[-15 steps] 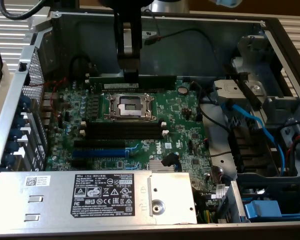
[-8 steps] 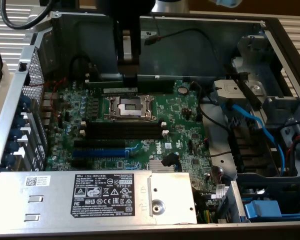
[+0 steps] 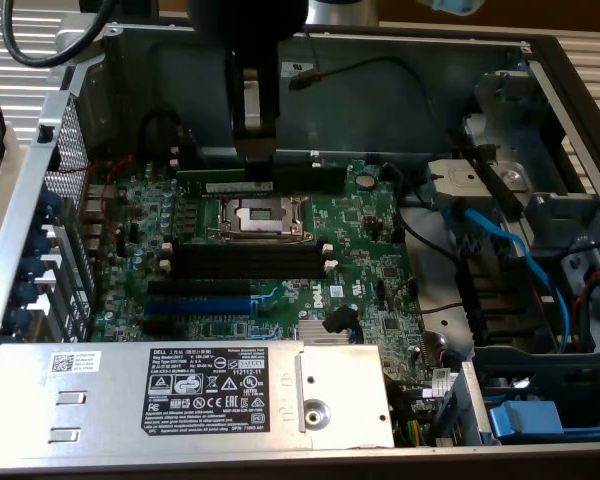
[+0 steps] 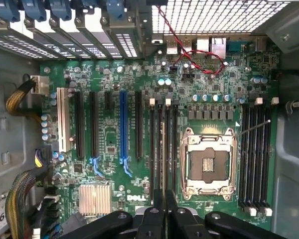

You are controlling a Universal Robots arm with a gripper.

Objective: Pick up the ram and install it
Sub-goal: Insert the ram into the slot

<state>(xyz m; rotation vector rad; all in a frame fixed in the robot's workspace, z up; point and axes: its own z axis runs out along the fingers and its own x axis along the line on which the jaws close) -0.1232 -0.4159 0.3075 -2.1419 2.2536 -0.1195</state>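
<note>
The gripper [image 3: 253, 150] is clenched on the ram [image 3: 215, 183], grasping it near the middle. In the wrist view its 2 fingers [image 4: 153, 215] stand almost together around a thin edge. The stick hangs level above the motherboard [image 3: 370, 240], lengthwise across the exterior view. There it appears beyond the CPU socket [image 3: 258, 215], apart from the nearer memory slots [image 3: 250, 262].

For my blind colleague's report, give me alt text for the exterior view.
The end effector holds the ram level over the motherboard inside an open computer case, near the processor socket. A labelled power supply lies in the foreground.
</note>
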